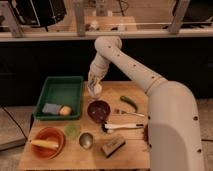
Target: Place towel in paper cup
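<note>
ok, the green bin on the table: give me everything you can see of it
The green bin is a rectangular, plastic-looking tray with raised walls and a flared rim, sitting flat at the back left of the wooden table. Inside, at its front, lie a blue-grey sponge-like block and a small orange-yellow item, side by side. The rest of its floor is bare. The gripper hangs just right of the bin, holding a white cup, not touching the bin.

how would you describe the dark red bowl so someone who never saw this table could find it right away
Start at the green tray on the left of the wooden table; the dark red bowl sits just right of its near corner, mid-table, below the gripper at the back edge. It is deep maroon, unlike the orange bowl at the front left and the small metal cup.
</note>
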`<action>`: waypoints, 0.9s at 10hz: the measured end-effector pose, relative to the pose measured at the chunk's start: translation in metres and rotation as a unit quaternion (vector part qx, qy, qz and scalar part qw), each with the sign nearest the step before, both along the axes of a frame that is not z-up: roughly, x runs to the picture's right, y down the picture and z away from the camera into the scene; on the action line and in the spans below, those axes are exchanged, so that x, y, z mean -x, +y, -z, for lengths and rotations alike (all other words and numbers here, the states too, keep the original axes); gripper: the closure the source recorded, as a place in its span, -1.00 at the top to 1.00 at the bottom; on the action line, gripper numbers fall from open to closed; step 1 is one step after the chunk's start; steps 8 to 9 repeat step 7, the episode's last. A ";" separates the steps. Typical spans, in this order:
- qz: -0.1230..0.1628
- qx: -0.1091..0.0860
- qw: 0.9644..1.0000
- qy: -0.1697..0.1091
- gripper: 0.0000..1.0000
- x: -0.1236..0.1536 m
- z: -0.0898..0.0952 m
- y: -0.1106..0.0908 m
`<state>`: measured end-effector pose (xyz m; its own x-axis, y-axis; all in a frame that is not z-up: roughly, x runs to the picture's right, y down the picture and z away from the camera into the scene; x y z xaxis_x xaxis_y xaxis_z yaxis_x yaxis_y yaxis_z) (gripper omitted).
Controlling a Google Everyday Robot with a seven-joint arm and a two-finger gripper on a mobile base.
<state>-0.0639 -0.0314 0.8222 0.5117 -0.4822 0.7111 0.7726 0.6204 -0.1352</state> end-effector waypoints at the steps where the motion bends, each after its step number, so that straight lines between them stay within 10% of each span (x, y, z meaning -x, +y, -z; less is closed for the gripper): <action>1: -0.004 0.012 1.000 -0.004 -0.96 0.003 -0.003 0.002; 9: -0.029 0.072 0.997 -0.009 -0.96 0.014 -0.021 0.012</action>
